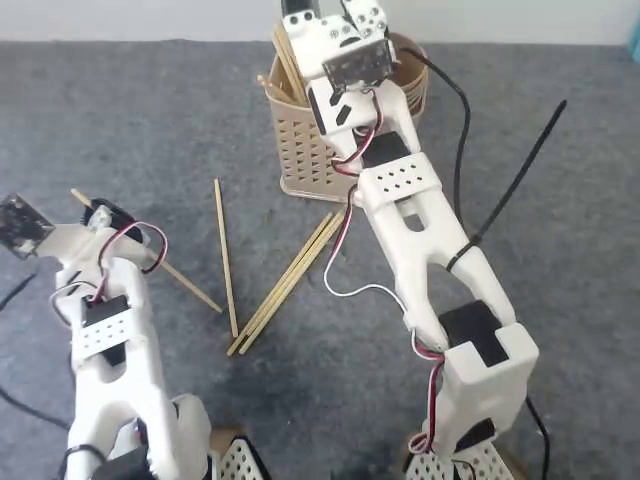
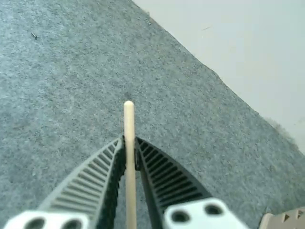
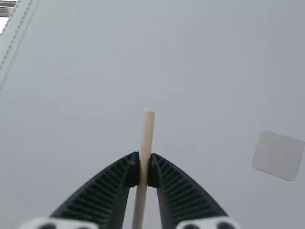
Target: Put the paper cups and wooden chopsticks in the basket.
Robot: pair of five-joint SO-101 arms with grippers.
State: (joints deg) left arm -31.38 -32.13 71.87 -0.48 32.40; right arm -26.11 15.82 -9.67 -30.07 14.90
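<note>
Poking beyond left gripper (image 2: 129, 141), clamped chopstick (image 2: 128, 117), second chopstick (image 3: 148, 131) beyond right gripper (image 3: 144, 157)

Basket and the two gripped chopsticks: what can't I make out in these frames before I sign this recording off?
High view: the right arm covers most of the opening of the basket, so its contents cannot be counted.
Right wrist view: the right gripper is shut on a chopstick whose rear length runs off the picture's edge.
Left wrist view: the left gripper holds a chopstick cut off likewise, behind the fingers.
</note>
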